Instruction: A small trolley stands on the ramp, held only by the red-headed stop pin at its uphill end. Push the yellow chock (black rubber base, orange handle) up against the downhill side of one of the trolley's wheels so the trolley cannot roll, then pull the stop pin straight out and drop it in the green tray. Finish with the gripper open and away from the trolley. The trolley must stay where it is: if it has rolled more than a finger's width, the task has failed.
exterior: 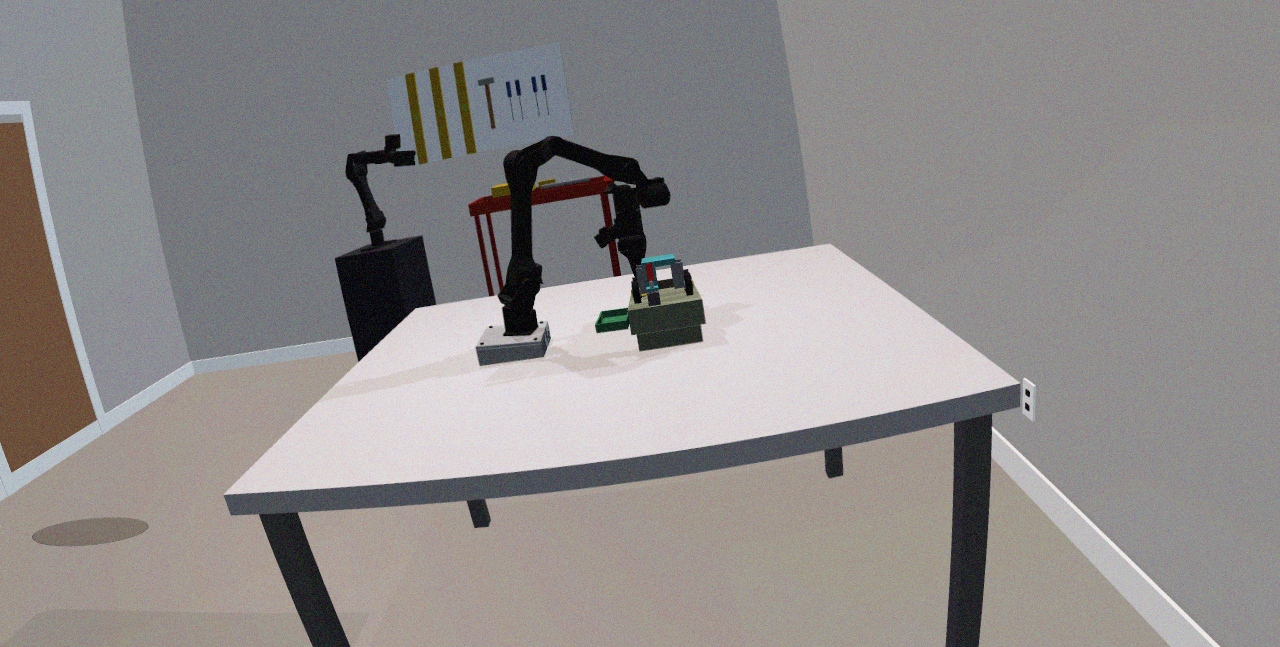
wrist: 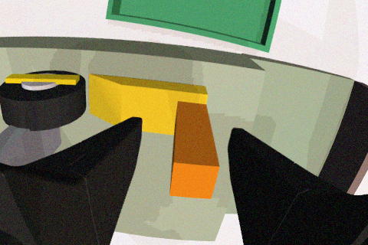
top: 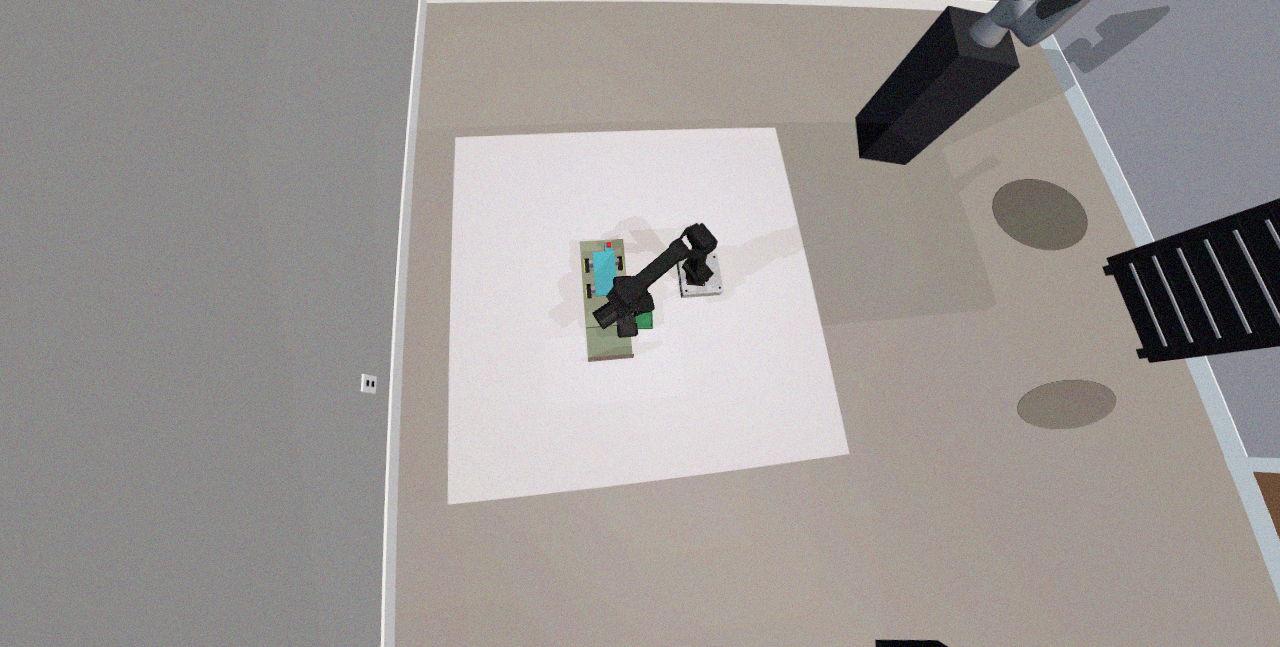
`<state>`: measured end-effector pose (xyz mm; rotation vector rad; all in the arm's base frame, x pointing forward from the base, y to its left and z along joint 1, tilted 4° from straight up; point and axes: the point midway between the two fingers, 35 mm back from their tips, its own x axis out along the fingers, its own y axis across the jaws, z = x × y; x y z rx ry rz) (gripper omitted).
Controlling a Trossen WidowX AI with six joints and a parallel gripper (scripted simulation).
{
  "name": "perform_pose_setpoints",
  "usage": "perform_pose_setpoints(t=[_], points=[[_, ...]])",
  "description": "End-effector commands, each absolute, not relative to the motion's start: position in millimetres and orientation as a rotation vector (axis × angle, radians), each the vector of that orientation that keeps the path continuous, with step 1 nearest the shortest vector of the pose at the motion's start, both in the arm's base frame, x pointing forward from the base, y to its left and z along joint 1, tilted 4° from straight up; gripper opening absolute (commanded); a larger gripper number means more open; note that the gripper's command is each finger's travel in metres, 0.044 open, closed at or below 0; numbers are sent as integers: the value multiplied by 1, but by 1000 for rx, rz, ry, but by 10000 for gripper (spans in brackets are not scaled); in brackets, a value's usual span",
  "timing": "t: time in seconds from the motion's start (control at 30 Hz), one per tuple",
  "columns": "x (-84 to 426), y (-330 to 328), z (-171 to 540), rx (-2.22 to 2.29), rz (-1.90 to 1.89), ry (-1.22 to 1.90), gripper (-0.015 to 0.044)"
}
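Note:
The yellow chock (wrist: 147,105) sits on the ramp (top: 608,344) (exterior: 666,315) (wrist: 291,111). Its left end is at or very near a black trolley wheel (wrist: 42,111) in the wrist view; contact is hard to tell. My gripper (wrist: 186,132) is open, its fingers on either side of the chock's orange handle (wrist: 195,149) with gaps to both. The trolley (top: 605,271) (exterior: 657,259), with a cyan top, stands on the upper ramp. The red-headed stop pin (top: 608,244) (exterior: 650,273) is at its uphill end. The chock is hidden in the top and exterior views.
The green tray (top: 646,321) (exterior: 614,327) (wrist: 184,31) lies on the white table (top: 537,437) (exterior: 760,383) beside the ramp, on the arm base's side. The arm reaches over the tray and lower ramp. The grey arm base (top: 701,287) (exterior: 512,350) stands on the table.

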<state>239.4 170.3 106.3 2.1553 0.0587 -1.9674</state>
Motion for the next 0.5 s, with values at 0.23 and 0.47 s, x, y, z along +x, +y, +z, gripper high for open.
perform_pose_setpoints(t=[0.23,0.47], points=[[236,175,140,2164,-1959,55,190],[235,178,160,2164,-1959,55,190]])
